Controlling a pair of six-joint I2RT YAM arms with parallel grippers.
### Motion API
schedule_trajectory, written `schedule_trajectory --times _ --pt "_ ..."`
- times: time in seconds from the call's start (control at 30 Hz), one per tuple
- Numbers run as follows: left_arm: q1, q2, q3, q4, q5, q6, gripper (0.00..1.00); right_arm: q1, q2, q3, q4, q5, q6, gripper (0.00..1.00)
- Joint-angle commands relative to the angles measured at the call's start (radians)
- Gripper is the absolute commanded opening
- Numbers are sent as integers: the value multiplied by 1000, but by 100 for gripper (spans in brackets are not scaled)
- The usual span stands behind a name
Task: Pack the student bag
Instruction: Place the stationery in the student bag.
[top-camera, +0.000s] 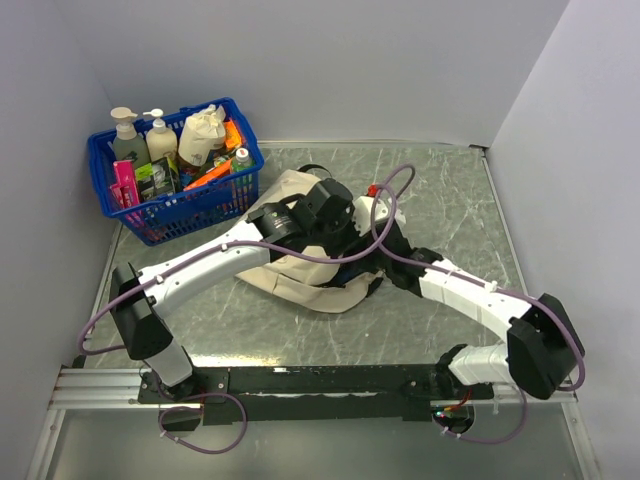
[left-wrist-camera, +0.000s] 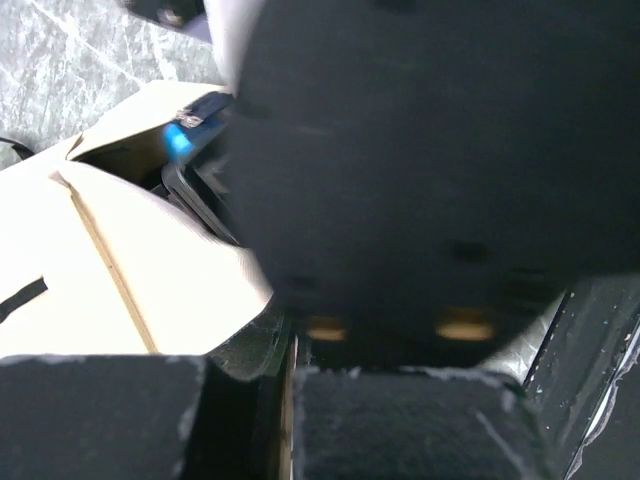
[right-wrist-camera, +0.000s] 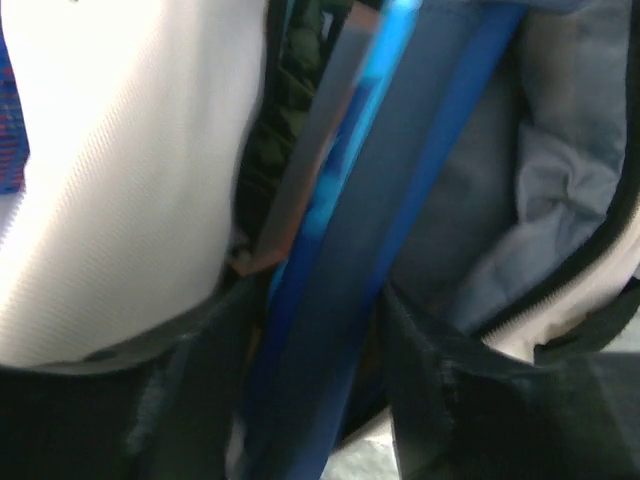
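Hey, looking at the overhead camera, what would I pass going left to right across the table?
blue basket of bottles → student bag in the middle → right arm's black elbow joint. Both wrists overlap the bag, so they are left out.

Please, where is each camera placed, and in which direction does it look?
Top external: fixed above and behind the arm bases, it looks down on the table, the blue basket and the student bag; both arms show.
Left wrist: on the left arm, it faces the bag's cream outside; the left tool fills the bottom edge, and a blurred black mass blocks much of the view.
Right wrist: on the right arm, it looks into the bag's grey lining; the right tool is open around a blue flat item.
Shared: all three show the student bag.
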Motion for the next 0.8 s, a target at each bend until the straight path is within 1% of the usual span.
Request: schedule_trajectory --times 0.0,0.03,0.1,0.13,0.23,0.27,0.33,0.37,0.4,0.47,0.5,0.53,0.57,0.63,0.77 --pt "-26 -4 10 84 33 -16 1 10 -158 -87 126 -109 -64 73" --pt "-25 -9 5 86 31 -15 1 -32 -236 -140 157 -128 -67 75" --pt "-22 -15 -10 83 40 -25 1 -91 -309 -224 216 -220 -58 75" --pt "-19 -15 -18 81 45 -28 1 -140 -353 -240 262 -257 -61 74" --pt "-18 -18 -16 75 50 -29 1 -192 -392 -242 237 -287 -79 71" --pt "-18 -20 -15 75 48 -27 1 -229 -398 -242 223 -290 -81 70" --pt "-17 -24 -12 72 47 -22 1 -278 -396 -237 208 -291 -87 65" --pt "-15 -26 -10 67 50 -21 1 -327 -389 -234 198 -290 -91 62" --pt "-15 -30 -12 67 51 -18 1 -350 -378 -225 198 -285 -107 55" --pt "-14 -33 -13 64 56 -18 1 -396 -321 -213 212 -271 -136 48" --pt "-14 -35 -13 63 59 -16 1 -399 -292 -191 211 -261 -145 42" --pt "-14 -38 -12 61 63 -15 1 -405 -224 -177 209 -253 -148 39" --pt "-14 -42 -10 57 68 -16 1 -412 -188 -168 218 -262 -151 33" --pt "-14 -43 -4 55 73 -13 1 -418 -101 -147 259 -271 -135 31" --pt "-12 -41 10 54 70 -12 1 -415 -9 -157 381 -307 -66 28"
